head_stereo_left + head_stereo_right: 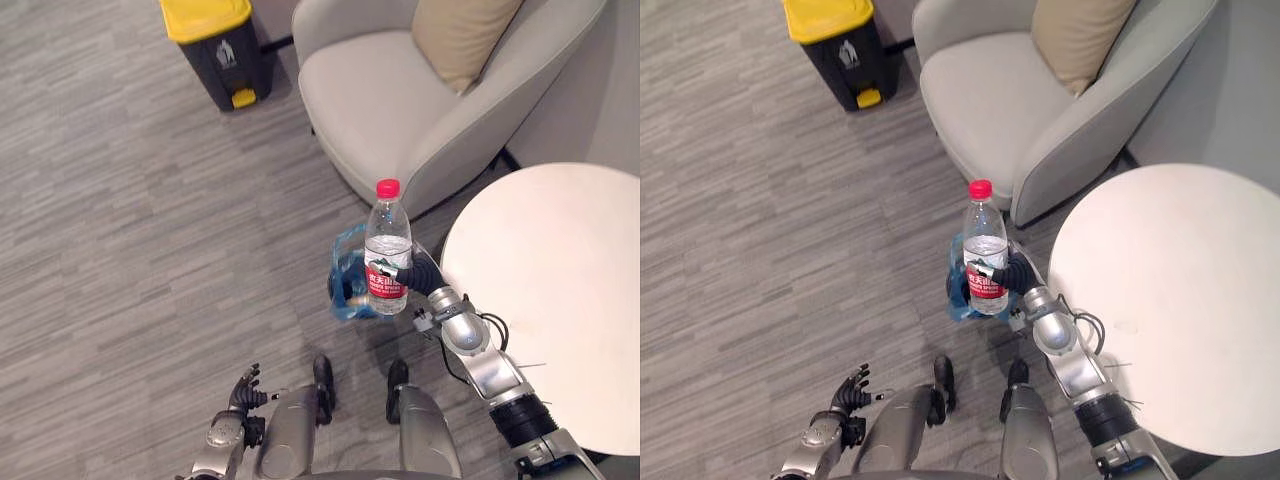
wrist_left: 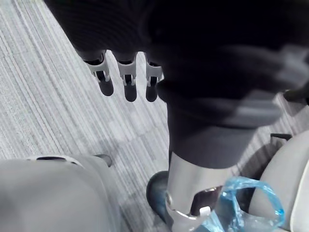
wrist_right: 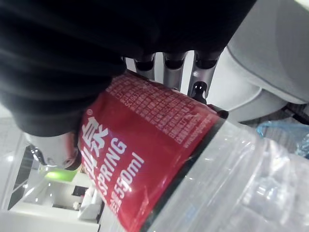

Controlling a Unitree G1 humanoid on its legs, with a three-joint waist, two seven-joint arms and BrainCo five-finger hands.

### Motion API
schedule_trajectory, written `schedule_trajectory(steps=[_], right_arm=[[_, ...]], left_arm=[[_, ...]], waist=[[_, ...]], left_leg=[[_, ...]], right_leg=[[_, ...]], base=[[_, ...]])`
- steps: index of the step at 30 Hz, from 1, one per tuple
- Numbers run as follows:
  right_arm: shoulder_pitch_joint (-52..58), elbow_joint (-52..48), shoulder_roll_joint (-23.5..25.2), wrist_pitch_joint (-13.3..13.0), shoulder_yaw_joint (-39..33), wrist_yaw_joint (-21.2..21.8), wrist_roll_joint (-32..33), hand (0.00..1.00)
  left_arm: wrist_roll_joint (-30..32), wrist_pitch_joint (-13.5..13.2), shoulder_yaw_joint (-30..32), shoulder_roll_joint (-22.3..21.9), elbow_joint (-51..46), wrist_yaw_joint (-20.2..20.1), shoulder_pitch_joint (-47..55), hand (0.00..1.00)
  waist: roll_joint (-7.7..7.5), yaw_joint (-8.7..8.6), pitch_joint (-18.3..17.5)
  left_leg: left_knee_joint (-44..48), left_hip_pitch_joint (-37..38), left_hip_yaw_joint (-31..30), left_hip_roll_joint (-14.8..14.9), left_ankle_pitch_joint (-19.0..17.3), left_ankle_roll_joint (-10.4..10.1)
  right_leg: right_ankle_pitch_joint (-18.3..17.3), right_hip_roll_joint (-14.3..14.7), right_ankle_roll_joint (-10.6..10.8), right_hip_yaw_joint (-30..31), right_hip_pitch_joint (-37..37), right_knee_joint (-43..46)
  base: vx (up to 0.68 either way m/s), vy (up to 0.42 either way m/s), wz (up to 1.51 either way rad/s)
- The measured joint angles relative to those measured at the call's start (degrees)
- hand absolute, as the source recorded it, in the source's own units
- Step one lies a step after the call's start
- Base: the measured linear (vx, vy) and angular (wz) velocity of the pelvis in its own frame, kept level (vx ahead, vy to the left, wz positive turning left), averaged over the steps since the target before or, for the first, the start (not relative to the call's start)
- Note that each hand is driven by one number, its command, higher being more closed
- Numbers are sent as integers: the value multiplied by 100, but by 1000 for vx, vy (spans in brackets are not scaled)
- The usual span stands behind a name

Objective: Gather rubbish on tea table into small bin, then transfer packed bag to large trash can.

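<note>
right robot hand (image 1: 410, 272) clenched round the water bottle (image 1: 388, 240) at its label. bottle upright, cap up. i judge it sits just over the blue-bagged small bin (image 1: 347, 290) on the floor beside the desk (image 1: 560, 300). drop is straight down. left robot hand (image 1: 245, 390) released, low, farther off.

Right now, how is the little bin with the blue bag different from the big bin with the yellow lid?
The big bin has a shut yellow lid; the little bin is open with a blue bag. The big bin stands farther off; the little bin sits close by the table. Both stand on the floor.
</note>
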Motion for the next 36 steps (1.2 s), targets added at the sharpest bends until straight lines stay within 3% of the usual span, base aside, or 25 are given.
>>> schedule_trajectory(steps=[10,18,21,36], right_arm=[[-801,-3,-291,42,374,-308,-499,100],[-1795,24,-409,211,427,-666,-497,100],[-2187,342,-481,235,431,-710,-494,100],[-3602,1624,-452,494,390,-1122,-485,100]], left_arm=[[-154,-75,4,-63,-557,134,-351,0],[-280,-140,221,-239,-908,262,-865,0],[-396,-171,224,-287,-1112,341,-909,0],[-612,-205,231,-283,-1375,367,-1136,0]], waist=[[8,101,392],[-44,201,644],[-79,330,667],[-123,445,697]], left_leg=[[913,-1525,356,352,-66,98],[1466,-2682,500,625,-86,122],[1601,-2950,534,688,-85,123],[1768,-3500,528,667,-107,162]], right_leg=[[-89,-84,-137,21,-1584,984],[-183,-184,-253,-127,-2694,1605],[-211,-204,-259,-145,-2959,1757],[-339,-376,-288,-278,-3417,1981]], base=[[-122,-40,2],[-56,-63,12],[-7,-43,8],[16,-11,7]])
